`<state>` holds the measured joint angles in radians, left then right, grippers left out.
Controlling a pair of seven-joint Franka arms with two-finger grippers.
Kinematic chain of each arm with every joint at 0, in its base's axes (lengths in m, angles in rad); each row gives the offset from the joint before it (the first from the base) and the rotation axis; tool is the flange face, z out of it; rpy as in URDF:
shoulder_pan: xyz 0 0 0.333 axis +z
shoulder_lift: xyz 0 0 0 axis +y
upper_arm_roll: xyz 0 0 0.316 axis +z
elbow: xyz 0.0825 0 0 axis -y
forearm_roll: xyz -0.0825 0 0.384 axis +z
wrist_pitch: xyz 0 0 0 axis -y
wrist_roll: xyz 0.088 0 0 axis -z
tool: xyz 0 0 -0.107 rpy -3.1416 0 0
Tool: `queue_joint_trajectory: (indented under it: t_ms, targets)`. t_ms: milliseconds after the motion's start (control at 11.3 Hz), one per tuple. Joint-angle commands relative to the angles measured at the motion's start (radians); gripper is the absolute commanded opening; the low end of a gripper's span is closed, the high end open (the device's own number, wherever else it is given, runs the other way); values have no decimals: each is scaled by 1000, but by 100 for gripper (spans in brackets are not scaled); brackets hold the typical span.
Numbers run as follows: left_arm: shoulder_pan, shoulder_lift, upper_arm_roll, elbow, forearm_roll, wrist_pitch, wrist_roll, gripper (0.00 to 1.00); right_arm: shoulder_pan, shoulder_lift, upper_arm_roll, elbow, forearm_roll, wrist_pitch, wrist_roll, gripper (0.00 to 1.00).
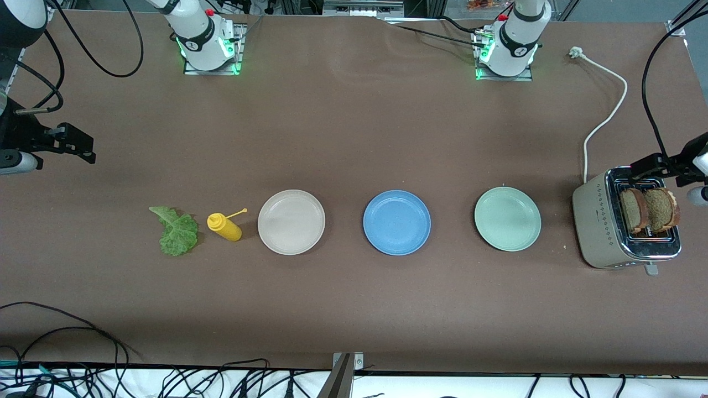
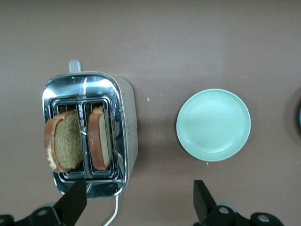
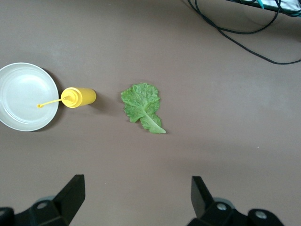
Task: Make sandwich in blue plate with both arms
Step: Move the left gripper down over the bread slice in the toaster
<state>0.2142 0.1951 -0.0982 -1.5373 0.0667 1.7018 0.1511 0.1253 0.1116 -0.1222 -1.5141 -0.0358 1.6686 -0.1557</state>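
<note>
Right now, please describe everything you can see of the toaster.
The toaster is a two-slot model with a beige body and a shiny chrome top. It stands upright on the brown table at the left arm's end, beside the pale green plate. One brown bread slice stands in each slot, both sticking out above the top; the second slice leans slightly. A grey lever projects from one end, and a white cord runs from it, unplugged. Nothing grips it.
</note>
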Motion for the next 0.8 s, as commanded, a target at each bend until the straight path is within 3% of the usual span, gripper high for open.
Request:
queue_joint_trajectory:
  t_ms: [0,178,710]
  targets:
    - [60,69,-8,36,21,60,22,100,2,-3,4,6,-16,-6,10,100]
    - [94,118,-8,36,24,99,143,100,1,-3,4,5,-16,-6,7,100]
    - [125,244,-6,25,73,182,140,100,2,3,4,6,-16,-6,7,100]
